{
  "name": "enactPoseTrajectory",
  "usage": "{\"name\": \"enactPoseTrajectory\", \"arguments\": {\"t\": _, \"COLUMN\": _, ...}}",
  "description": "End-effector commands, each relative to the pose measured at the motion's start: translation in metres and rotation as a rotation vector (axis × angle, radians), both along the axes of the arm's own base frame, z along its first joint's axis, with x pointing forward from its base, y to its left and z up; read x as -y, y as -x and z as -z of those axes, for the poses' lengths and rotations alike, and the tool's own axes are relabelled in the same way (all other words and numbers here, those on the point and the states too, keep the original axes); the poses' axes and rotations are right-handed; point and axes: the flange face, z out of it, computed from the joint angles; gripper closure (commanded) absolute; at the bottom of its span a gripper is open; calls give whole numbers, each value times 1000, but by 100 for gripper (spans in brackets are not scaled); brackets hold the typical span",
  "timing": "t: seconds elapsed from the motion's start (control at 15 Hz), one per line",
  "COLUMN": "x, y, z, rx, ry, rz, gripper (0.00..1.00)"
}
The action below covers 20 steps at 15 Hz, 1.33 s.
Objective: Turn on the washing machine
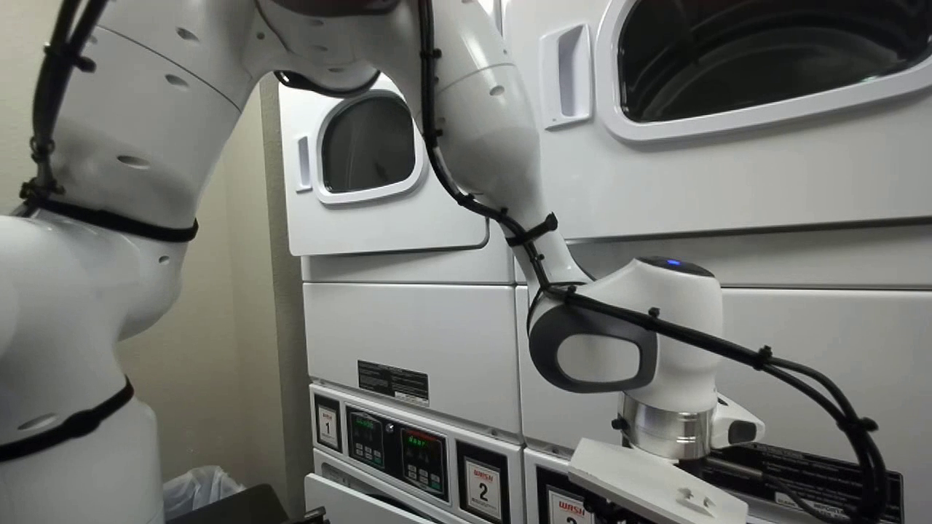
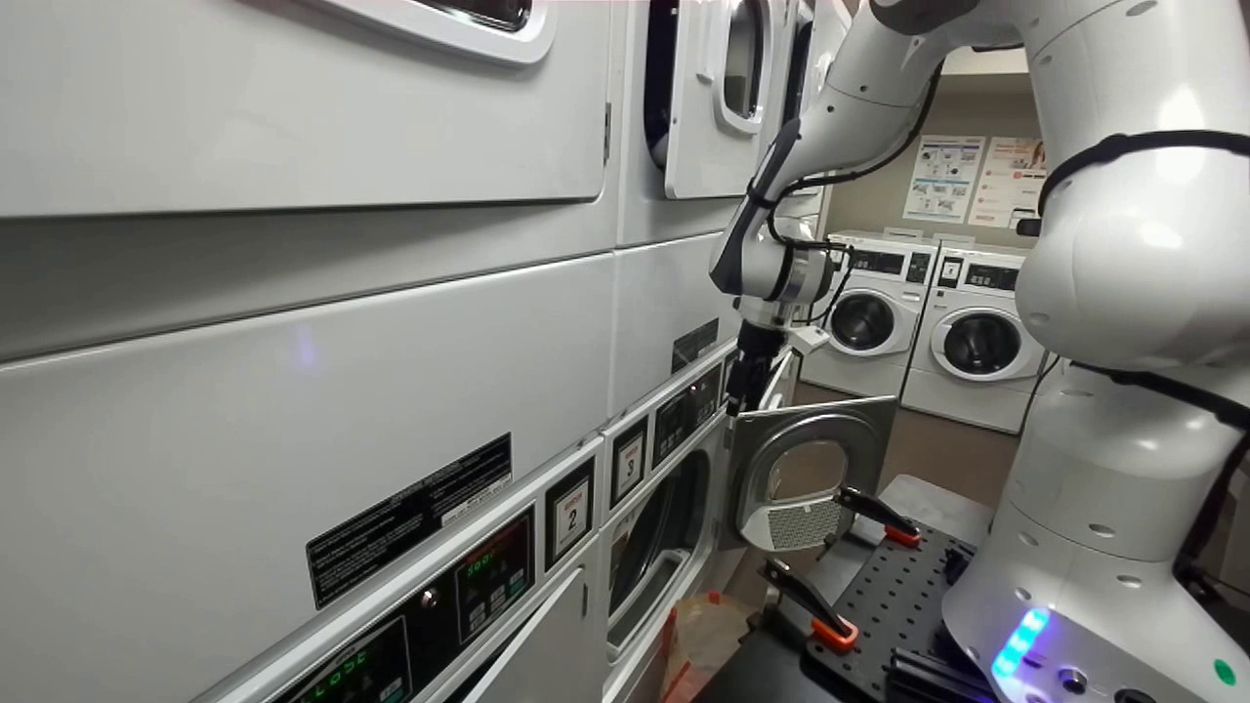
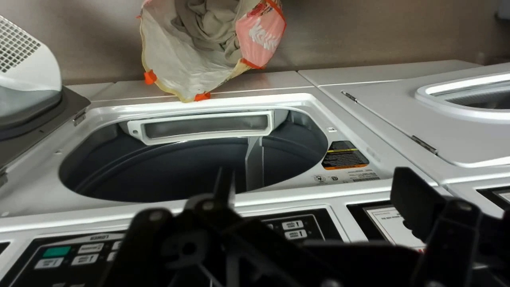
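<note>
White stacked washing machine, dark-windowed above, agape below, claw spread wide, empty.

Muted light, in an exterior view glare on the arm at two o'clock, blue glow at four, in the wrist view gripper dark, blurred, around five
</note>
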Motion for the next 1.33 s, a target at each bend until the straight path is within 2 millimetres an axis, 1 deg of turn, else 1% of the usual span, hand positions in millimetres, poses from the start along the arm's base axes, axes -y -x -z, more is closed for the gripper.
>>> {"name": "enactPoseTrajectory", "arguments": {"t": 0.0, "x": 6, "y": -7, "z": 22, "rx": 31, "ry": 15, "rz": -60, "gripper": 26}}
{"name": "enactPoseTrajectory", "arguments": {"t": 0.07, "x": 5, "y": -9, "z": 29, "rx": 38, "ry": 12, "rz": -72, "gripper": 32}}
{"name": "enactPoseTrajectory", "arguments": {"t": 0.27, "x": 4, "y": -12, "z": 40, "rx": 50, "ry": 11, "rz": -98, "gripper": 58}}
{"name": "enactPoseTrajectory", "arguments": {"t": 0.6, "x": 4, "y": -16, "z": 50, "rx": 72, "ry": 27, "rz": -121, "gripper": 95}}
{"name": "enactPoseTrajectory", "arguments": {"t": 0.8, "x": 3, "y": -15, "z": 56, "rx": 79, "ry": 36, "rz": -132, "gripper": 100}}
{"name": "enactPoseTrajectory", "arguments": {"t": 0.87, "x": 3, "y": -15, "z": 58, "rx": 81, "ry": 39, "rz": -133, "gripper": 100}}
{"name": "enactPoseTrajectory", "arguments": {"t": 1.0, "x": 2, "y": -15, "z": 64, "rx": 83, "ry": 46, "rz": -133, "gripper": 96}}
{"name": "enactPoseTrajectory", "arguments": {"t": 1.07, "x": 3, "y": -14, "z": 66, "rx": 84, "ry": 47, "rz": -129, "gripper": 97}}
{"name": "enactPoseTrajectory", "arguments": {"t": 1.13, "x": 4, "y": -15, "z": 67, "rx": 90, "ry": 50, "rz": -118, "gripper": 96}}
{"name": "enactPoseTrajectory", "arguments": {"t": 1.2, "x": 5, "y": -15, "z": 64, "rx": 98, "ry": 49, "rz": -103, "gripper": 97}}
{"name": "enactPoseTrajectory", "arguments": {"t": 1.27, "x": 2, "y": -11, "z": 67, "rx": 72, "ry": 40, "rz": -130, "gripper": 96}}
